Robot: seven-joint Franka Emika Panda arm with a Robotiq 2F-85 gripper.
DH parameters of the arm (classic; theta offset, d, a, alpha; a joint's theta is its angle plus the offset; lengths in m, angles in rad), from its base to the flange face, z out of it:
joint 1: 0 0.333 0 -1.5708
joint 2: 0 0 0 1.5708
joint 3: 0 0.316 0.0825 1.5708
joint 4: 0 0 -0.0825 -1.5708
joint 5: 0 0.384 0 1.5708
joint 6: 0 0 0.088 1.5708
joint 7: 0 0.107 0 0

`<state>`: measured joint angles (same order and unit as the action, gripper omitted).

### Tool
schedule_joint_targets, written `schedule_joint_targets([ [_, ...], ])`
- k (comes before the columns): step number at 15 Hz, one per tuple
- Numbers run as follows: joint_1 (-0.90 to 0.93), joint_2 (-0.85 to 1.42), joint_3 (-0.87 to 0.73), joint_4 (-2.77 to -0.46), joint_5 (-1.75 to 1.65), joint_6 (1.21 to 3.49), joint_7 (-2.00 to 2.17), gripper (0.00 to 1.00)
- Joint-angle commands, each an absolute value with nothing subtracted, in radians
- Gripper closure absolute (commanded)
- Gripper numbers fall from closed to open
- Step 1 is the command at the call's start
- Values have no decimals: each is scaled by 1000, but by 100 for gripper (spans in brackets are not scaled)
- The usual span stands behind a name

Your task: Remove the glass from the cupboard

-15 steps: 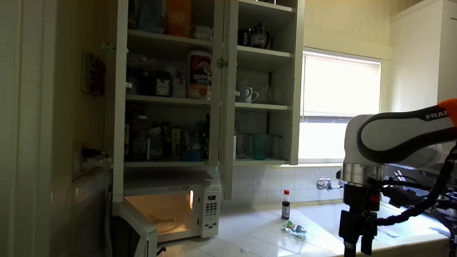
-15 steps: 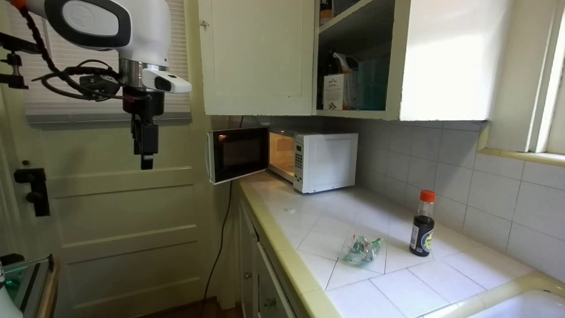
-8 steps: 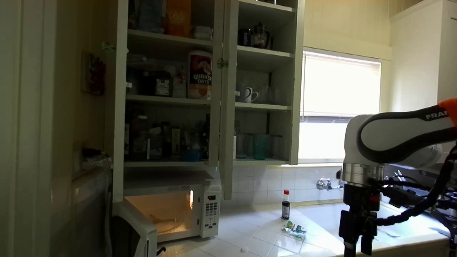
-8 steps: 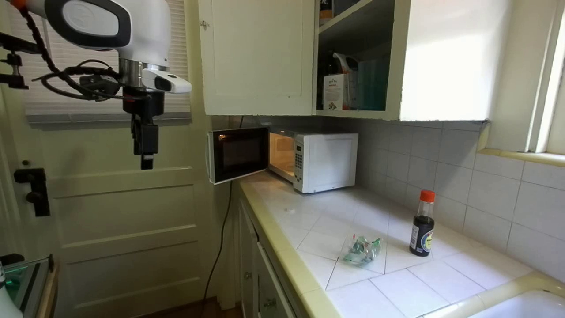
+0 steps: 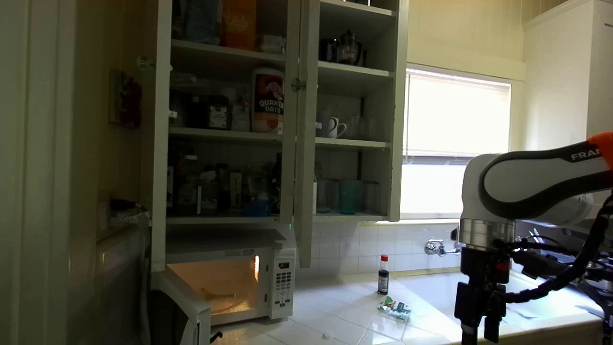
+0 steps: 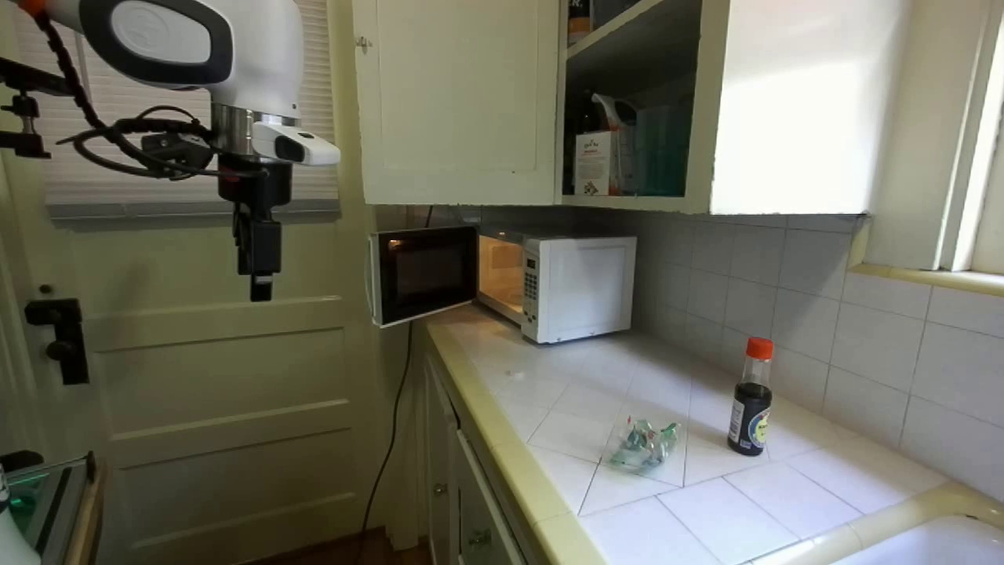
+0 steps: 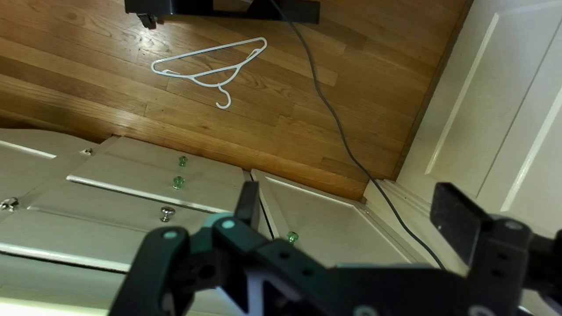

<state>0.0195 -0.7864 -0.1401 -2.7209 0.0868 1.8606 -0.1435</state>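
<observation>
In an exterior view, the eleven-o'clock canister (image 5: 268, 99) is reading "QUAKER OATS", the arm (image 5: 531, 179) "FRAN". The spread end effector (image 7: 353, 212) is staying put.

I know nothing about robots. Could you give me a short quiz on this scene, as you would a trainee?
1. Multiple choice: where is the translucent blue-green tumbler?
a) inside the boxy white microwave
b) in the tall white shelved cupboard
c) in the white sink

2. True or false: the black two-fingered claw stands open.

3. Fill in: the clear bottle of dark liquid on the white-tiled counter wears a ___ cap.

Key: 1 b; 2 true; 3 red.
</observation>
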Motion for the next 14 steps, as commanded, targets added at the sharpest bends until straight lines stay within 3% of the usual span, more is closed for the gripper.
schedule_joint_targets([
  [1,5,-785,-128,-2719,95,1858,-152,0],
  [7,-12,-787,-150,-2700,88,1870,-168,0],
  [14,-78,-763,-168,-2566,46,2064,-176,0],
])
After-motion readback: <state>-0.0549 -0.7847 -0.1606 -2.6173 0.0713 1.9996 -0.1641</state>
